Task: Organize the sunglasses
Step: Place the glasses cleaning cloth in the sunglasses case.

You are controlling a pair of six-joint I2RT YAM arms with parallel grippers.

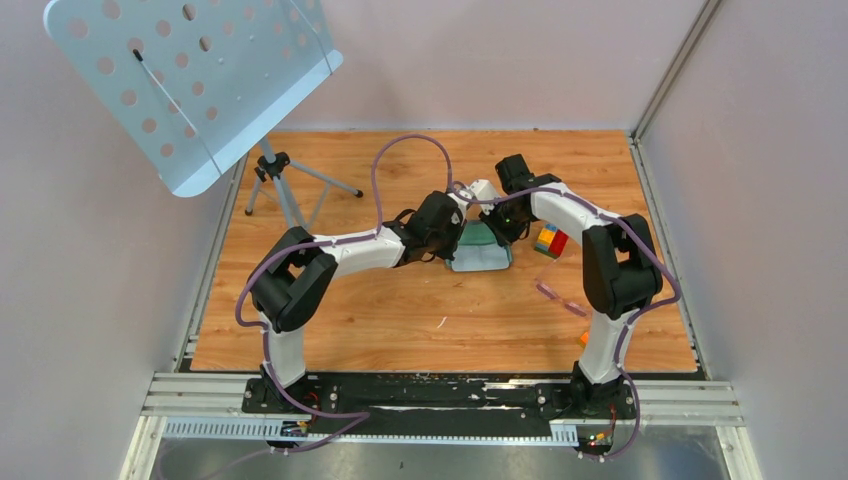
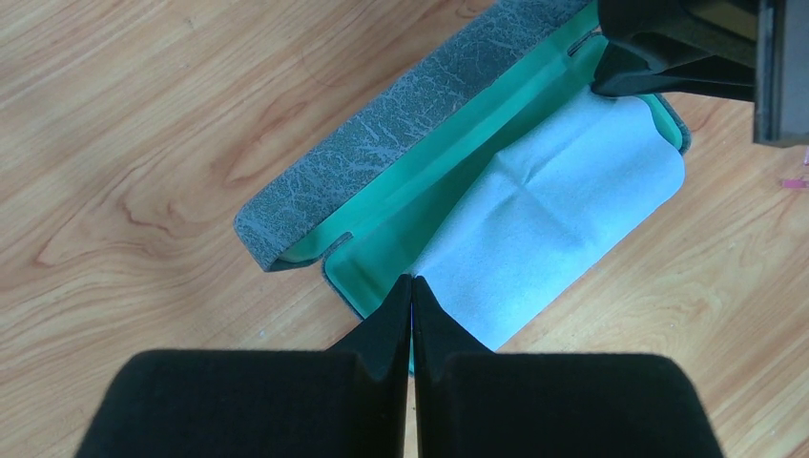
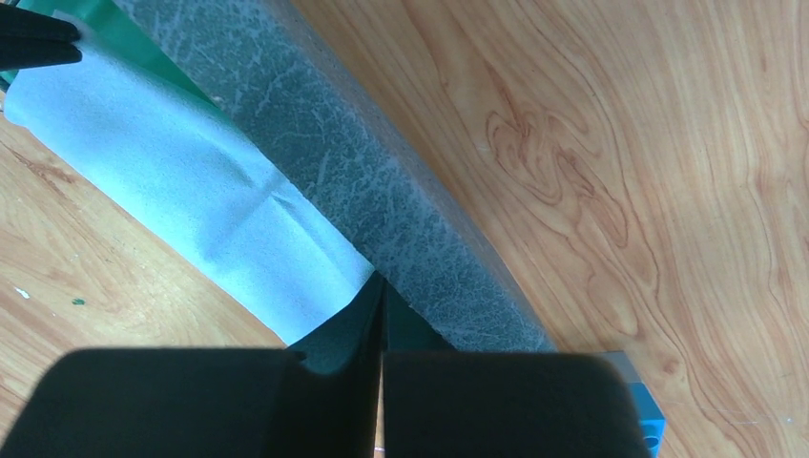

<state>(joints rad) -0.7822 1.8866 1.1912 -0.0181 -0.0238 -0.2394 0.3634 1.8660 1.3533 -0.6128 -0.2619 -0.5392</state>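
The grey glasses case point(image 2: 401, 124) lies open on the wood floor, teal inside up. The pale grey-blue cloth point(image 2: 563, 191) is spread over its inside and hangs over the near edge. My left gripper point(image 2: 411, 282) is shut on one corner of the cloth. My right gripper point(image 3: 382, 284) is shut on the opposite corner, beside the case lid point(image 3: 382, 191). In the top view both grippers meet over the case point(image 1: 480, 262). The sunglasses point(image 1: 562, 298), thin and purple-pink, lie on the floor to the right of the case, by the right arm.
A coloured cube point(image 1: 550, 241) stands just right of the case; a blue block corner point(image 3: 644, 410) shows by my right fingers. A perforated music stand point(image 1: 190, 80) on a tripod point(image 1: 290, 185) is at the back left. Walls enclose the board.
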